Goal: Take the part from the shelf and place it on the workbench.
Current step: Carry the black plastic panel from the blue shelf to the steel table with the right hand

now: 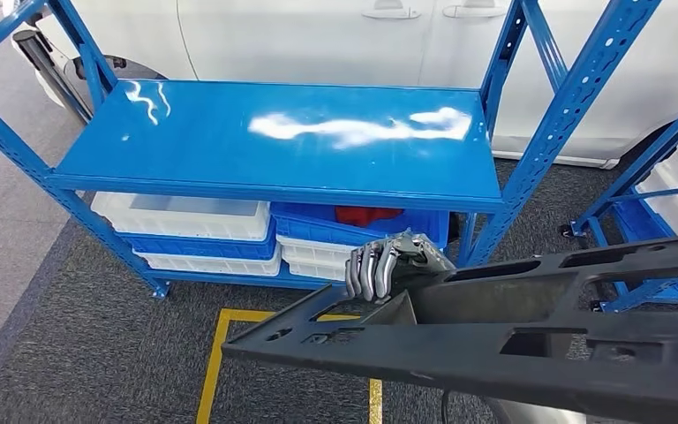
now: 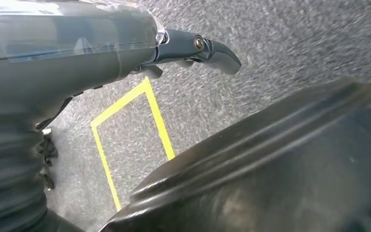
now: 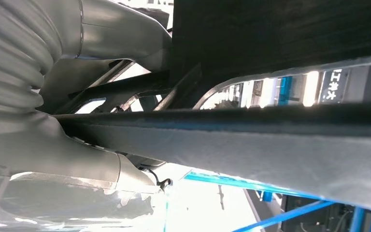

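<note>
My right hand [image 1: 388, 265] has its fingers curled over the top edge of the long black part [image 1: 512, 340], gripping it in front of the blue shelf [image 1: 274, 132], down toward five o'clock. My left hand [image 2: 193, 48] holds nothing, fingers slack above the grey carpet [image 2: 280, 38].
</note>
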Controlling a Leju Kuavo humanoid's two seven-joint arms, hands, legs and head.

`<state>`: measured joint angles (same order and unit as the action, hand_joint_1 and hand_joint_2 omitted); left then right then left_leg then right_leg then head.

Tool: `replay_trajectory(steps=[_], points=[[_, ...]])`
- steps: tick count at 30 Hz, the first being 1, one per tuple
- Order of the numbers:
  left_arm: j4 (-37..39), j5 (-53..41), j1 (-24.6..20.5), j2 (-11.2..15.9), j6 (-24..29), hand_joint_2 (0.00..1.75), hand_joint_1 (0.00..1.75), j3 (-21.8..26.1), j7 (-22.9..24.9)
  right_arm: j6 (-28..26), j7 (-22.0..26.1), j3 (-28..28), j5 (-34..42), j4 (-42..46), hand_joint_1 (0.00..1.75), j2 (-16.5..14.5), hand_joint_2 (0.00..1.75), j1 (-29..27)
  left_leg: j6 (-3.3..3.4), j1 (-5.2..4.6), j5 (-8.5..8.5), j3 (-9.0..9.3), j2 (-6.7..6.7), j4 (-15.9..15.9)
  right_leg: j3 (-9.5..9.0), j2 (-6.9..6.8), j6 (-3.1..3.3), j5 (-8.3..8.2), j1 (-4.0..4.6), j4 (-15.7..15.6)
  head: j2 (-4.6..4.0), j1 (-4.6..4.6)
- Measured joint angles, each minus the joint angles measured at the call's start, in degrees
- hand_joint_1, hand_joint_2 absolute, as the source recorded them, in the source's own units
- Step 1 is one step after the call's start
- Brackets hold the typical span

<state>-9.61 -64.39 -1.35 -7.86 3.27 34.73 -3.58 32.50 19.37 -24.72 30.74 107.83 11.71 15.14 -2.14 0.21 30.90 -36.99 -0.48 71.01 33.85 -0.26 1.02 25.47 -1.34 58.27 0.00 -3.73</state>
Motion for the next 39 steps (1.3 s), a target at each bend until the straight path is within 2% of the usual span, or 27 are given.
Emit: replay_trajectory(steps=[2,3,4,7,8,10,12,13,14,15,17,19,22,23,24,25,27,28,29,30,32,33,34,35,37,38,39], points=[[0.00,-0.03,0.25,0.00,0.01,1.75,0.00,0.00,0.14,0.24,-0.01,0.27,-0.05,0.12,1.31,0.00,1.75,-0.11,0.18,0.08,-2.14,5.56,-0.09,-8.41,0.69,0.13,-0.51,-0.53,0.03,0.21,0.00,0.00],[0.01,-0.04,0.37,-0.01,0.01,1.75,0.00,0.00,0.17,0.31,-0.01,0.40,-0.05,0.24,1.31,-0.01,1.75,-0.14,0.47,0.03,-2.54,7.37,-0.22,-11.47,0.94,0.18,-0.85,-0.85,0.11,0.28,0.00,0.00],[0.01,-0.05,0.45,-0.02,0.01,1.75,0.00,0.00,0.17,0.35,-0.02,0.51,-0.06,0.35,1.31,-0.01,1.75,-0.18,0.80,-0.07,-2.56,8.27,-0.37,-13.22,1.16,0.21,-1.21,-1.21,0.20,0.27,0.00,0.00],[0.02,-0.04,0.48,-0.10,-0.01,1.75,0.00,0.00,0.07,0.40,-0.04,0.84,-0.11,0.49,1.31,-0.04,1.75,-0.40,2.19,-0.15,-3.25,7.64,-0.48,-13.78,1.69,0.23,-2.25,-1.73,0.29,0.36,0.00,0.01],[0.02,-0.04,0.47,-0.14,-0.02,1.75,0.00,0.00,0.06,0.40,-0.05,1.00,-0.14,0.50,1.31,-0.04,1.75,-0.47,2.81,-0.09,-3.68,7.26,-0.35,-13.90,2.20,0.24,-2.49,-0.68,0.26,1.38,0.00,0.02],[0.02,-0.04,0.44,-0.22,-0.02,1.75,0.00,0.00,0.05,0.40,-0.07,1.29,-0.20,0.50,1.31,-0.04,1.75,-0.60,3.80,-0.14,-4.61,6.30,-0.04,-14.02,4.37,0.25,-2.76,3.81,0.13,6.92,0.00,0.02],[0.02,-0.03,0.41,-0.27,-0.02,1.75,0.00,0.00,0.04,0.40,-0.07,1.42,-0.23,0.50,1.31,-0.04,1.75,-0.83,4.16,-0.50,-5.44,5.03,0.04,-13.87,6.76,0.25,-2.84,7.96,0.17,14.45,0.00,0.02],[0.02,-0.03,0.38,-0.30,-0.02,1.75,0.00,0.00,0.04,0.40,-0.07,1.46,-0.25,0.50,1.31,-0.04,1.75,-0.97,4.25,-0.69,-5.84,4.37,0.05,-13.74,7.02,0.25,-2.74,8.54,0.27,16.54,0.00,0.02],[0.02,-0.03,0.35,-0.32,-0.02,1.75,0.00,0.00,0.04,0.40,-0.07,1.50,-0.25,0.50,1.31,-0.04,1.75,-1.08,4.30,-0.87,-6.20,3.76,0.03,-13.60,6.12,0.26,-2.49,7.92,0.44,16.31,0.00,0.02],[0.02,-0.03,0.31,-0.34,-0.02,1.75,0.00,0.00,0.03,0.40,-0.08,1.55,-0.26,0.50,1.31,-0.04,1.75,-1.14,4.33,-1.05,-6.52,3.22,0.01,-13.45,4.24,0.26,-2.10,6.59,0.69,14.09,0.00,0.02],[0.02,-0.03,0.25,-0.54,-0.02,1.75,0.00,0.00,0.03,0.41,-0.09,1.65,-0.29,0.56,1.31,-0.04,1.75,-1.12,4.25,-1.32,-7.11,2.43,-0.06,-13.19,-1.39,0.29,-0.73,4.33,1.35,5.55,0.00,0.02],[0.01,-0.03,0.25,-0.73,0.02,1.75,0.00,0.00,0.03,0.40,-0.08,1.73,-0.32,0.78,1.31,-0.04,1.75,-1.08,3.83,-1.24,-7.74,2.00,-0.05,-13.12,-4.53,0.24,0.05,3.60,1.92,-0.01,0.00,0.02],[-0.01,-0.03,0.27,-0.63,0.07,1.75,0.00,0.00,0.04,0.40,-0.09,1.80,-0.44,0.96,1.31,-0.07,1.75,-1.06,2.98,-1.08,-8.47,1.76,-0.04,-13.29,-4.44,0.04,0.29,2.53,1.96,-1.29,0.00,0.02],[-0.01,-0.02,0.26,-0.58,0.05,1.75,0.00,0.00,0.03,0.42,-0.09,1.81,-0.52,0.96,1.31,-0.11,1.75,-1.07,2.62,-1.15,-7.76,1.49,-0.06,-12.79,-4.29,-0.10,0.50,1.95,1.68,-1.70,0.00,0.02],[-0.01,-0.02,0.23,-0.53,0.04,1.75,0.00,0.00,0.02,0.46,-0.09,1.81,-0.62,0.96,1.31,-0.16,1.75,-1.11,2.20,-1.16,-6.11,0.92,-0.08,-11.28,-4.01,-0.26,0.66,1.30,1.36,-2.10,0.00,0.02],[-0.01,-0.02,0.18,-0.45,0.02,1.75,0.00,0.00,0.01,0.50,-0.10,1.81,-0.73,0.97,1.31,-0.23,1.75,-1.17,1.74,-1.01,-3.62,0.01,-0.09,-8.55,-3.57,-0.40,0.74,0.68,1.10,-2.34,0.00,0.02],[-0.01,-0.03,0.06,-0.34,0.01,1.75,0.00,0.00,-0.01,0.61,-0.16,1.81,-0.94,0.98,1.31,-0.30,1.75,-1.37,0.79,-0.52,1.21,-2.03,-0.07,-1.19,-2.29,-0.47,0.71,-0.32,0.93,-2.32,0.00,0.02],[-0.01,-0.03,0.01,-0.27,0.00,1.75,0.00,0.00,-0.01,0.69,-0.20,1.81,-1.03,0.97,1.31,-0.32,1.75,-1.48,0.40,-0.29,2.20,-2.47,-0.06,1.62,-1.62,-0.49,0.55,-0.77,0.83,-2.21,0.00,0.02],[-0.01,-0.03,0.00,-0.21,-0.01,1.75,0.00,0.00,0.00,0.84,-0.25,1.83,-1.07,0.97,1.31,-0.36,1.75,-1.56,0.01,-0.09,1.81,-1.94,-0.06,2.52,-0.90,-0.51,0.33,-1.18,0.65,-2.00,0.00,0.02],[-0.01,-0.04,0.03,-0.14,-0.02,1.75,0.00,0.00,0.02,0.99,-0.29,1.86,-1.10,0.96,1.31,-0.42,1.75,-1.62,-0.35,0.11,0.43,-0.41,-0.06,1.31,-0.19,-0.50,0.06,-1.53,0.41,-1.70,0.00,0.02],[0.00,-0.06,0.24,-0.05,-0.07,1.75,0.00,0.00,0.05,1.28,-0.36,1.99,-1.14,1.00,1.31,-0.58,1.75,-1.67,-1.11,0.51,-2.18,4.94,-0.08,-6.00,1.16,-0.44,-0.56,-2.03,0.00,-0.84,0.00,0.01],[0.00,-0.07,0.36,-0.03,-0.10,1.75,0.00,0.00,0.07,1.34,-0.37,2.09,-1.15,1.06,1.31,-0.66,1.75,-1.67,-1.02,0.53,-2.47,7.23,-0.23,-9.69,1.71,-0.40,-0.92,-2.26,-0.05,-0.42,0.00,0.01],[0.00,-0.10,0.44,-0.03,-0.13,1.75,0.00,0.00,0.08,1.37,-0.40,2.17,-1.17,1.15,1.31,-0.73,1.75,-1.66,-0.73,0.49,-2.26,8.61,-0.37,-12.21,2.13,-0.36,-1.31,-2.55,0.02,-0.11,0.00,0.01],[0.00,-0.13,0.48,-0.03,-0.15,1.75,0.00,0.00,0.08,1.36,-0.45,2.26,-1.21,1.22,1.31,-0.81,1.75,-1.66,-0.13,0.35,-1.82,9.04,-0.54,-13.32,2.45,-0.33,-1.74,-2.91,0.13,0.02,0.00,0.01],[0.00,-0.20,0.46,-0.07,-0.16,1.75,0.00,0.00,0.08,1.29,-0.59,2.42,-1.30,1.29,1.31,-0.96,1.75,-1.66,1.41,0.27,-2.33,8.19,-0.61,-13.40,2.90,-0.32,-2.58,-3.57,0.14,0.09,0.00,0.01],[0.00,-0.21,0.44,-0.11,-0.17,1.75,0.00,0.00,0.08,1.26,-0.64,2.53,-1.33,1.28,1.31,-1.01,1.75,-1.67,2.15,0.29,-2.77,7.68,-0.54,-13.38,3.33,-0.28,-2.90,-3.01,0.05,0.56,0.00,0.01],[0.00,-0.22,0.42,-0.15,-0.18,1.75,0.00,0.00,0.08,1.25,-0.71,2.66,-1.38,1.29,1.31,-1.04,1.75,-1.68,2.78,0.30,-3.30,7.11,-0.41,-13.44,3.99,-0.24,-3.12,-1.48,-0.04,1.90,0.00,0.02]])
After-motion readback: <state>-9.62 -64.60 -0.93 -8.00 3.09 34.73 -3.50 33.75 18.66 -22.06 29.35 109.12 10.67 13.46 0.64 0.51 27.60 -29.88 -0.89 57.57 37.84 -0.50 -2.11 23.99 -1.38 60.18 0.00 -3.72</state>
